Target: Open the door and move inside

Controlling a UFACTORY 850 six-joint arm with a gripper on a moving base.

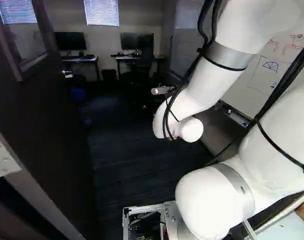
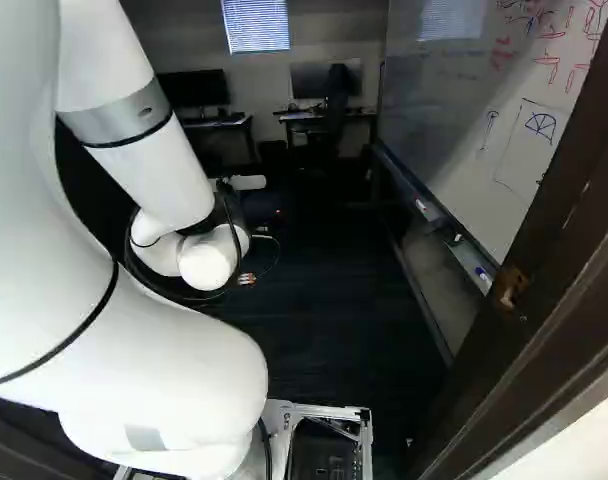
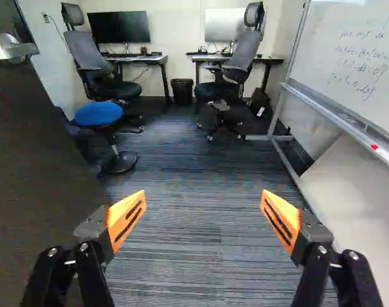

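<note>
The dark door [image 1: 47, 115] stands swung open along the left of the left base view, with its window in the upper part and its handle [image 1: 67, 73] at the far edge. In the wrist view the door [image 3: 34, 166] rises beside the gripper, its metal handle [image 3: 14, 48] farther ahead. My gripper [image 3: 203, 220] is open, its orange pads wide apart over the carpet, nothing between them and touching neither door nor handle. In the base views the gripper is hidden behind the white wrist or too dark to make out.
The door frame [image 2: 544, 300] stands close at the right of the right base view. Beyond it a whiteboard [image 2: 484, 110] on a wheeled stand runs along the room's side. Carpet [image 3: 201, 173] stretches ahead to a blue stool [image 3: 98, 115], office chairs, desks with monitors and a bin [image 3: 182, 91].
</note>
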